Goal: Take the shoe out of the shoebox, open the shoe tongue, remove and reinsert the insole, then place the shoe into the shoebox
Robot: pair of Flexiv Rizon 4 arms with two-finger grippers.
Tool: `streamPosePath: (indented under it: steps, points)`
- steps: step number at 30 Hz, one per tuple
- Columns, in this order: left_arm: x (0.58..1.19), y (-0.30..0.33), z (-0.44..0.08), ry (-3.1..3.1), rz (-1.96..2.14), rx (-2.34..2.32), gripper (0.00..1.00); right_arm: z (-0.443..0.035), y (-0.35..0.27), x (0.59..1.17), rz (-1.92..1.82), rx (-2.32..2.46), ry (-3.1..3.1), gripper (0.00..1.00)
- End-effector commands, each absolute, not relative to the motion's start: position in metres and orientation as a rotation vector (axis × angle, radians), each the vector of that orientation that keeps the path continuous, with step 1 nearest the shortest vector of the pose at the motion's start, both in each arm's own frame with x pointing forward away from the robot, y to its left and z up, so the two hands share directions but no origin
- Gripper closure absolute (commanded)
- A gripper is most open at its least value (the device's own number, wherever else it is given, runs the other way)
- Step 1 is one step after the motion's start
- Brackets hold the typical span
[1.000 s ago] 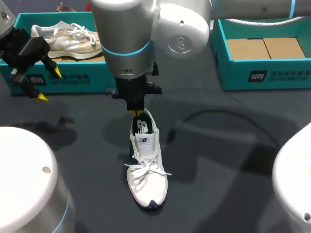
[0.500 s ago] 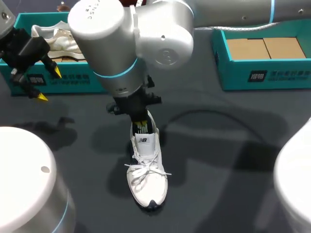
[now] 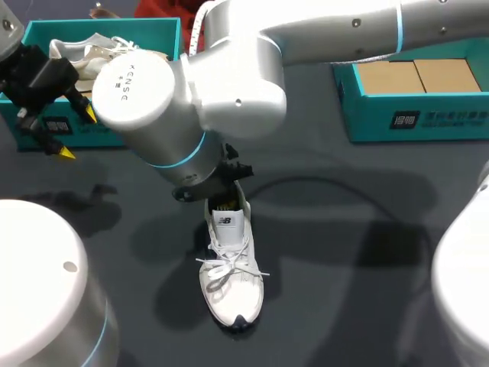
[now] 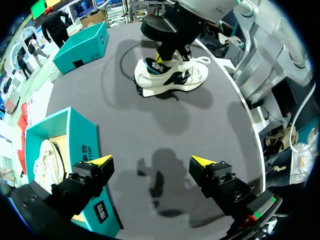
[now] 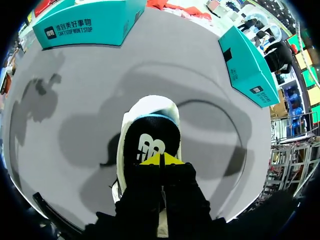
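While the right arm hangs over the heel, right gripper: yellow tips pressed together with no gap, down in the shoe's mouth on the heel end of the insole; cannot tell if an insole edge is pinched between them
Left gripper: fingers wide apart, holding nothing, parked by the front wall of the left shoebox
Shoe: white, upright on its sole mid-table, heel at 12 o'clock and toe at 6 in the head view; outside both boxes
Laces: tied in a bow; tongue just at 6 o'clock of the right tips
Boxes: left shoebox at 10 o'clock of the shoe with a second pale shoe inside; right shoebox at 2 o'clock, only cardboard showing
Step (my read): insole work, shoe not yet boxed
Handling (my read): shoe is light with a soft upper and will likely skid or tip if the insole is pulled one-handed; insole is thin, floppy foam
Grip: insole by its heel edge; shoe by the stiffer heel counter, not the laces
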State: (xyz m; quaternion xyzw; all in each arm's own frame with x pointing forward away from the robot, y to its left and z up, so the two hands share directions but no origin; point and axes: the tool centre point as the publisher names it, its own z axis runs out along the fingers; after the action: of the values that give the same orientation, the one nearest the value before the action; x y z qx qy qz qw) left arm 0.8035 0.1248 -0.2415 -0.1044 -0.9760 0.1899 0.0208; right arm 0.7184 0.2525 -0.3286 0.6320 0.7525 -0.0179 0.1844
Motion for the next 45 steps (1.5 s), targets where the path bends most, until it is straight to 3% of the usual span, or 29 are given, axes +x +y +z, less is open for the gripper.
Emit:
streamPosePath:
  steps: [1, 18, 32, 45]
  points:
    - [0.804, 0.125, -0.241, -3.026, 0.585, -0.324, 0.0, -0.343, 0.255, 0.715, 0.133, 2.033, 1.76, 1.0]
    - [0.804, 0.125, -0.241, -3.026, 0.585, -0.324, 0.0, -0.374, 0.245, 0.715, 0.111, 2.078, 1.874, 1.0]
    - [0.804, 0.125, -0.241, -3.026, 0.585, -0.324, 0.0, -0.335, 0.249, 0.739, 0.246, 1.888, 1.854, 1.0]
    - [0.804, 0.125, -0.241, -3.026, 0.585, -0.324, 0.0, -0.365, 0.256, 0.762, 0.285, 1.875, 1.949, 1.0]
